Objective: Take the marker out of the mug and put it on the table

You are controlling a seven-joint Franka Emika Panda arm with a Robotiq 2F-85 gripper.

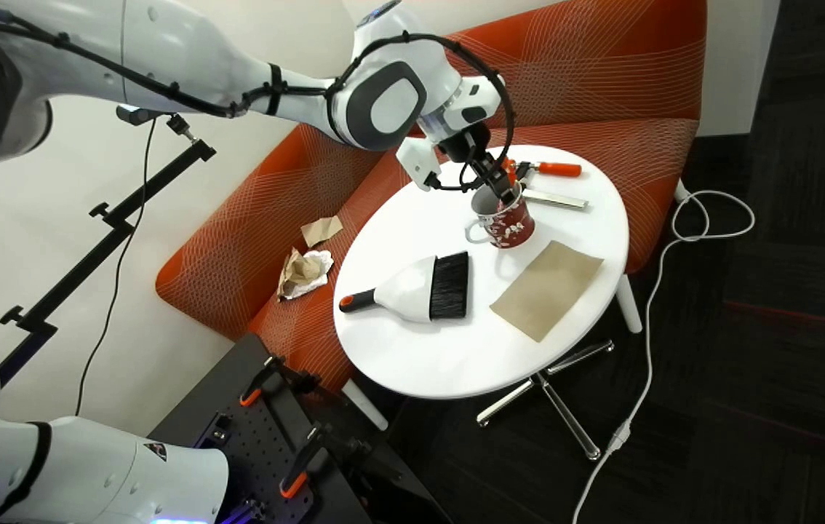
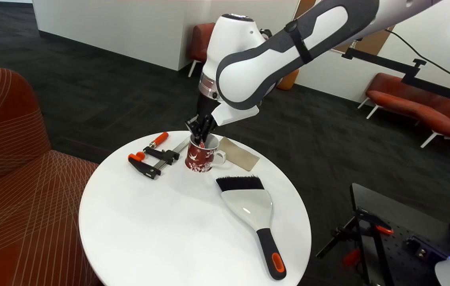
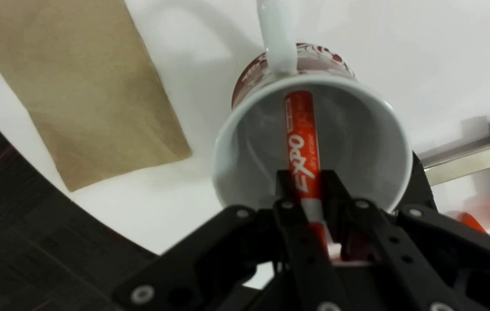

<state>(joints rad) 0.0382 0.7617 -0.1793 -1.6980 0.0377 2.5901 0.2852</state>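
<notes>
In the wrist view, the marker (image 3: 303,142) is a red stick with the word "EXPO" in white; its far part is inside the mug (image 3: 357,125), and its nearer part is grasped by the gripper (image 3: 308,185), which presses it from both sides; whether the far end touches the wall or the bottom, I cannot tell; a brown sheet (image 3: 93,99) lies beside the mug. I judge that the step in hand is the lifting out; it should be done slowly, along the marker's own length, so that the end does not catch the wall and tip the mug.

In an exterior view, the mug stands upright on the tabletop (image 1: 398,364), and the gripper is slanted over it, with its tips at the opening; it seems wise to raise until the whole marker is above the rim, and only then to go sideways; the brush (image 1: 409,291) lies near the mug.

In an exterior view, the clamp (image 2: 163,155) lies just beside the mug; for the putting down, I would prefer the part of the tabletop nearest to this camera, well apart from clamp and brush; the marker should be laid nearly flat and be released only at contact, because such a round body may roll.
</notes>
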